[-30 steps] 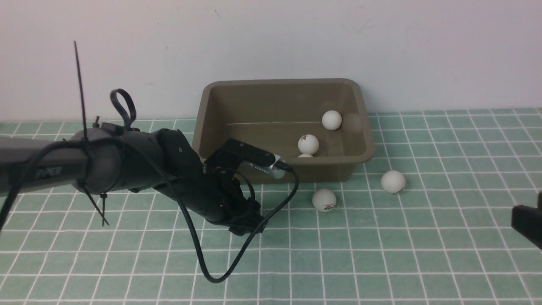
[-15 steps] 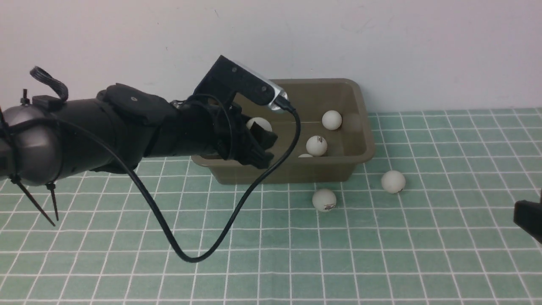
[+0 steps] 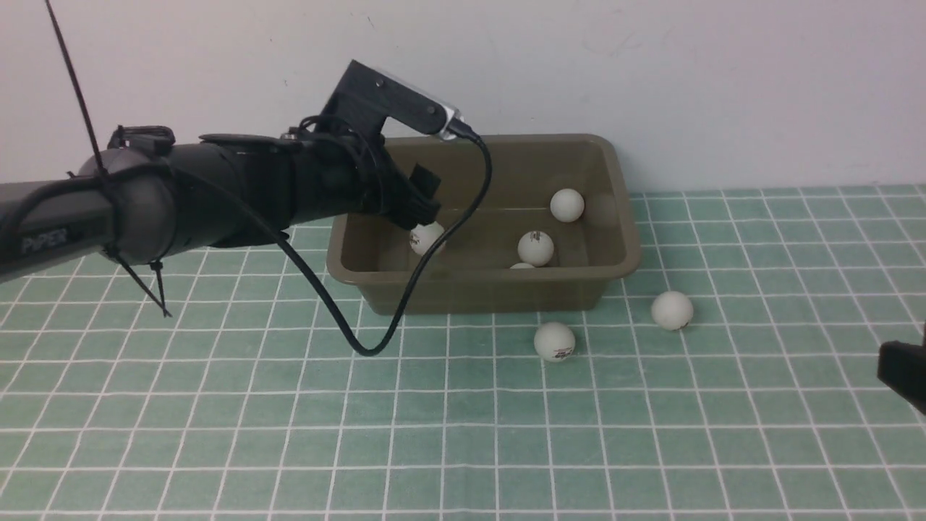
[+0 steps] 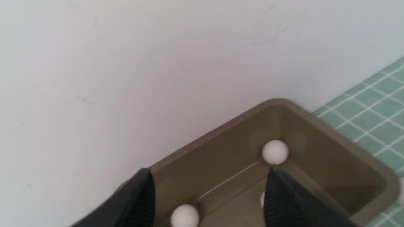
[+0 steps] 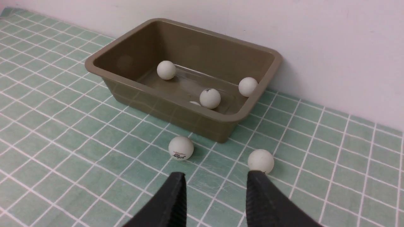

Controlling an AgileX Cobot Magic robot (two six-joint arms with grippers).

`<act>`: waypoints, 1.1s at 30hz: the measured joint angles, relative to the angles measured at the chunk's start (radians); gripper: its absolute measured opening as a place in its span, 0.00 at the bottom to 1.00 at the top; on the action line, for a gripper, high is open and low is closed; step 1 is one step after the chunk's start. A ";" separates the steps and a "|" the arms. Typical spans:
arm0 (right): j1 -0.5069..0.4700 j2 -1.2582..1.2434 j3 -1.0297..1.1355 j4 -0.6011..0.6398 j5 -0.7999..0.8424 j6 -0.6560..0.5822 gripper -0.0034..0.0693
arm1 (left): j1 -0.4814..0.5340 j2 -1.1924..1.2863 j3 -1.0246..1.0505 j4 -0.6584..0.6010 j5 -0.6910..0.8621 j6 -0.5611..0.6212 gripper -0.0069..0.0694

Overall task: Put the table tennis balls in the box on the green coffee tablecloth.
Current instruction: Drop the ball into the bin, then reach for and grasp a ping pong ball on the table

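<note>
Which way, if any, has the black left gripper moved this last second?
Yes. The left gripper rose from in front of the olive-brown rectangular plastic tub to above its left end.

Left gripper (image 3: 425,195) above left end of olive-brown box (image 3: 506,289), table tennis ball (image 3: 426,238) inside just below. In right half: far ball (image 3: 566,205), printed ball (image 3: 536,247), third ball (image 3: 521,265) mostly hidden behind near wall. On green grid tablecloth (image 3: 217,434) before box: logo ball (image 3: 555,341), plain ball (image 3: 672,310).
</note>
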 joint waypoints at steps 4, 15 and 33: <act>0.000 0.046 0.000 0.000 -0.020 -0.001 0.40 | -0.073 -0.092 0.071 0.000 0.063 0.000 0.56; 0.000 0.077 0.000 0.051 -0.064 -0.007 0.40 | -0.198 -0.179 0.183 0.017 0.415 -0.001 0.52; 0.000 0.089 -0.013 0.082 -0.059 -0.031 0.40 | -0.070 -0.233 0.183 1.399 0.722 -1.491 0.40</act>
